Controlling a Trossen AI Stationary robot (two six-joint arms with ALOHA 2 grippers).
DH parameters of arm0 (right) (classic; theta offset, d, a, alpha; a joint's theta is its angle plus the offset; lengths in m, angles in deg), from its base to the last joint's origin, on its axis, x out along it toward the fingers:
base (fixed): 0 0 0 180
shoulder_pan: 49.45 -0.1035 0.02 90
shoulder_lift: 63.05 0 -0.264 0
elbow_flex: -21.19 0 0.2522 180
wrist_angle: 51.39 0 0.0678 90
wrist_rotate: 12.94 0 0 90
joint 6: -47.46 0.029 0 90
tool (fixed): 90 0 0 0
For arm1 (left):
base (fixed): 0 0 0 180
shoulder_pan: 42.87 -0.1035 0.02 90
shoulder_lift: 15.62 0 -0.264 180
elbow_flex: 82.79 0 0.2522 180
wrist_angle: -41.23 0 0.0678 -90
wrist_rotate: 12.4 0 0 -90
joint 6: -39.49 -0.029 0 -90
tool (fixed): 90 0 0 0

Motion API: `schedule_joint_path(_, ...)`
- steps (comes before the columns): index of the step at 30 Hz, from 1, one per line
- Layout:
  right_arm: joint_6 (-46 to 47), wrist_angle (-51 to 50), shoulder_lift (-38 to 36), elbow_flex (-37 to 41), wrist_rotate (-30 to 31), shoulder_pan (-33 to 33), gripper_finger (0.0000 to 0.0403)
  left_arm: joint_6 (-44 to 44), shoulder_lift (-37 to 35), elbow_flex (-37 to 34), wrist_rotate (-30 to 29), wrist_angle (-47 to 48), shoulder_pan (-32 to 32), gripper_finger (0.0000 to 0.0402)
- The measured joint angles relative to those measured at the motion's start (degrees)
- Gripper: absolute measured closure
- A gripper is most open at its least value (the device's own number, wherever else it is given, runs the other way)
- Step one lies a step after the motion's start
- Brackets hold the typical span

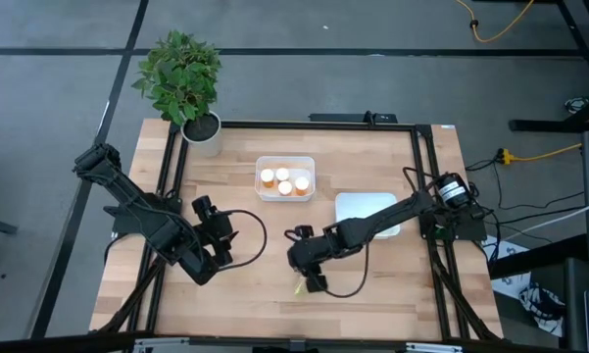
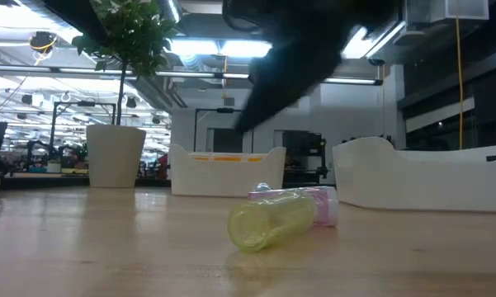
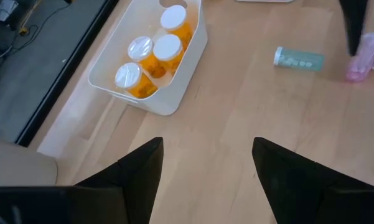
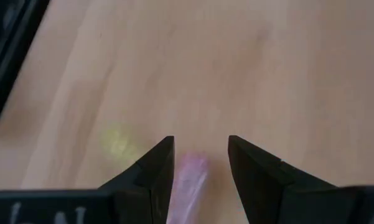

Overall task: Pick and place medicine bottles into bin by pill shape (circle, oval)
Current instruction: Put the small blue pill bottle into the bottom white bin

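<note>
Seen from above, a light wooden tabletop (image 1: 255,294) fills the centre of the frame, with a potted plant (image 1: 181,83) at its upper left corner. Just above the middle sits a white bin (image 1: 285,177) holding four orange medicine bottles (image 1: 283,181) with white caps, standing upright. To its lower right lies a second white bin (image 1: 365,209), partly covered by the right arm.

The right tool (image 1: 311,282) sits low at the centre of the frame, just above the tabletop. In its wrist view its fingers (image 4: 157,168) stand part-way apart with a pink bottle (image 4: 190,177) lying between them; whether they touch it cannot be told. A yellow bottle (image 2: 268,219) lies on its side just beside the pink one, nearer the table-level camera. A teal bottle (image 3: 297,60) lies on its side near them, apart from both.

The left tool (image 1: 214,227) rests at centre left of the overhead frame, its fingers (image 3: 134,174) part-way apart and holding nothing.
</note>
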Motion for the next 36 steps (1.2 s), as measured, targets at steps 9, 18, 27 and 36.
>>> schedule_joint_path(9, -7.7, -0.1, 0.1, 0.1, 3.8, 0.1, 0.0249, 0.0, 0.0, 0.0, 1.0, 0.0, 0.0, 0.0159)
schedule_joint_path(18, -24.0, -6.7, 0.1, 0.1, 3.1, 4.0, 0.0249, -1.7, -0.2, 3.0, -2.4, 1.3, 0.0, 0.0159)
schedule_joint_path(27, -38.3, -9.4, 0.1, 0.1, 3.0, 7.4, 0.0249, -1.6, -0.2, 4.9, -6.3, 1.3, 0.0, 0.0159)
schedule_joint_path(36, -53.1, -9.0, 3.4, 0.1, 1.9, 7.6, 0.0249, -1.6, -0.2, 4.9, -6.3, 1.3, 0.0, 0.0159)
